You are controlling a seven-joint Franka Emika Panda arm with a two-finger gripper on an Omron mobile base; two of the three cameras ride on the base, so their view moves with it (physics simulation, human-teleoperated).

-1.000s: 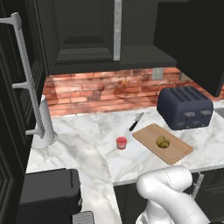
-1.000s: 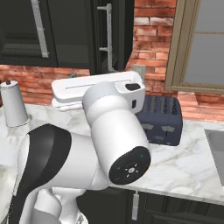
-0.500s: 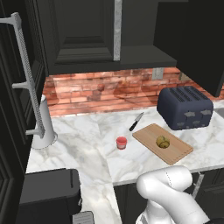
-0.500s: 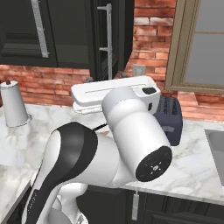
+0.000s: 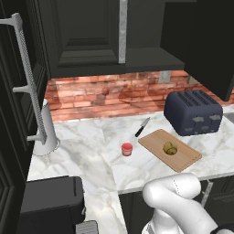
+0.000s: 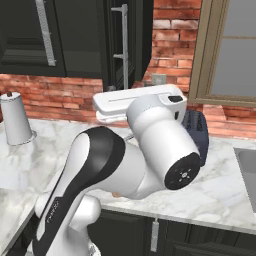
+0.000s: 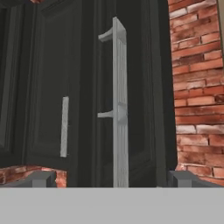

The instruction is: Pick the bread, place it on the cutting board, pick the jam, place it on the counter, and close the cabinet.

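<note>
Arm has swung right since a second ago; bread (image 5: 170,148) on cutting board (image 5: 187,159), jam (image 5: 127,149) on counter (image 5: 87,151) left of it; spread gripper (image 7: 114,178) now faces cabinet (image 7: 140,87) door handle (image 7: 120,113), closing remains.

The counter (image 5: 91,151) is occupied by the jam (image 5: 126,149), the cutting board (image 5: 170,150), a knife (image 5: 142,127), a dark toaster (image 5: 193,112) and a white canister (image 5: 45,130). All are seen well below the gripper's (image 7: 112,177) line of sight.
</note>
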